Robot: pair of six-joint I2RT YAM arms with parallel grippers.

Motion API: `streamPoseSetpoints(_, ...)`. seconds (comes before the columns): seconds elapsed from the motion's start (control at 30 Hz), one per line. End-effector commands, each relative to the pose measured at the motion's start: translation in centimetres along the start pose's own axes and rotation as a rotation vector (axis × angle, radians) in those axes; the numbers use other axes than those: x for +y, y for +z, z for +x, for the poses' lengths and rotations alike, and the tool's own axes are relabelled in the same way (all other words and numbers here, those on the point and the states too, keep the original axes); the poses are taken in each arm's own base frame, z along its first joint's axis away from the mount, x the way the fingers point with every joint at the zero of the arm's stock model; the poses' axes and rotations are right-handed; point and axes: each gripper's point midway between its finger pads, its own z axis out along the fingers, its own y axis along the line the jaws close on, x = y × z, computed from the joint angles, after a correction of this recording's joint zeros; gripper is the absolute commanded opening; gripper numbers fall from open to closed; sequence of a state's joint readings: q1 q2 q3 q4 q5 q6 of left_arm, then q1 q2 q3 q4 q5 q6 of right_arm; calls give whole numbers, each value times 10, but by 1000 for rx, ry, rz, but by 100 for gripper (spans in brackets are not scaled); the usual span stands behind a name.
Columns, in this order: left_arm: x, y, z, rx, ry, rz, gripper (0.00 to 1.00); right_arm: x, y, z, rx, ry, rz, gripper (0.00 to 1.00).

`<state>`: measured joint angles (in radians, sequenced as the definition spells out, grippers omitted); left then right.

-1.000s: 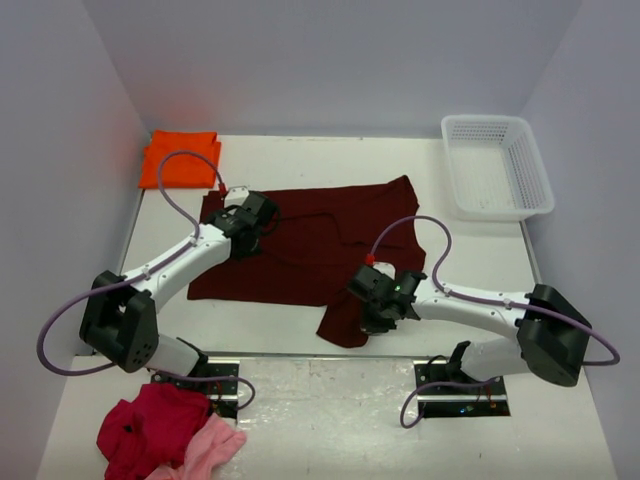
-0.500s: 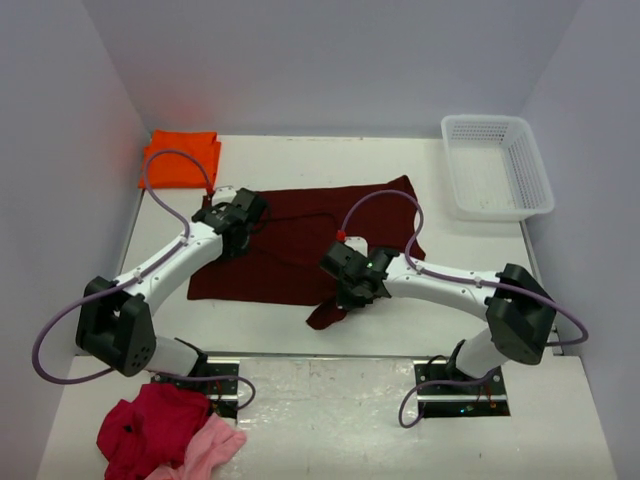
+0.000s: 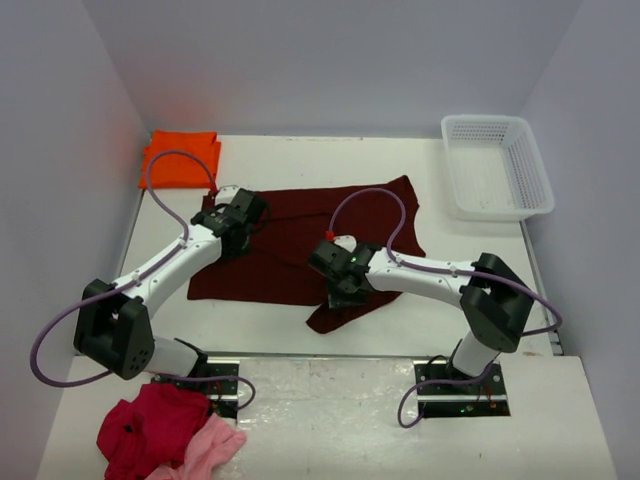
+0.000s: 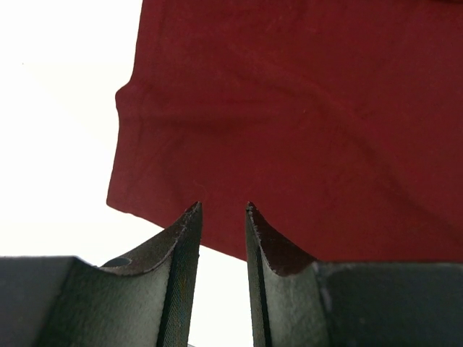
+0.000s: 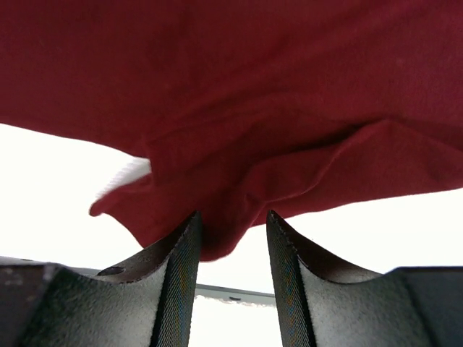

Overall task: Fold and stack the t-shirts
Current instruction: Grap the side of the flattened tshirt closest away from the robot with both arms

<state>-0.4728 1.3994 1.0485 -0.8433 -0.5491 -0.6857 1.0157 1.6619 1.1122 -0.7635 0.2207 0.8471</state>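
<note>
**Maroon shirt spread mid-table, both grippers parted above it**

The dark maroon t-shirt [image 3: 285,265] is seen lying flat across the middle of the white table [image 3: 330,165]. Its lower edge is bunched into a loose fold at the lower centre of the overhead frame. The orange t-shirt [image 3: 180,158] is folded in the upper left corner of the table, almost touching the maroon one.

The left gripper [image 4: 221,210] is held over the upper left part of the maroon shirt. Its jaws are set narrowly apart, and nothing is caught between them. In its wrist view, a corner of the cloth is shown lying flat on the table beyond the tips.

The right gripper [image 5: 231,215] is placed at the bunched fold. Its jaws are moderately parted, and the rumpled cloth edge lies right at the fingertips. Whether the cloth touches them cannot be told for certain.

A white basket [image 3: 485,120] is set at the upper right. A crimson garment [image 3: 150,425] and a pink garment [image 3: 215,445] are heaped at the lower left.
</note>
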Motion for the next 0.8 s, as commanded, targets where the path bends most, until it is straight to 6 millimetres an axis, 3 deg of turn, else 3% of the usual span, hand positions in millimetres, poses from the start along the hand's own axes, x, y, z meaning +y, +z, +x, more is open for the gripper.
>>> streamPoseSetpoints(0.0, 2, 1, -1, -30, 17, 4, 32, 2, -13, -20, -69, -4, 17, 43)
streamPoseSetpoints(0.13, 6, 0, -1, -46, 21, -5, 32, 4, -15, -21, -61, -3, -23, 43)
streamPoseSetpoints(0.27, 6, -1, 0, -40, 31, 3, 32, 13, -8, -40, -110, -44, -46, 41)
streamPoseSetpoints(0.37, 6, -2, 0, -44, 31, 6, 32, 5, -20, -54, -169, -5, -22, 41)
streamPoseSetpoints(0.47, 10, -4, -2, -59, 28, 0, 32, -2, -29, -45, -161, 48, -48, 41)
streamPoseSetpoints(0.6, 10, -6, -3, -68, 26, 5, 32, -9, -17, -19, -116, 71, -91, 41)
streamPoseSetpoints(0.77, 10, -5, 0, -62, 32, 5, 32, -2, -5, -9, -100, 95, -147, 40)
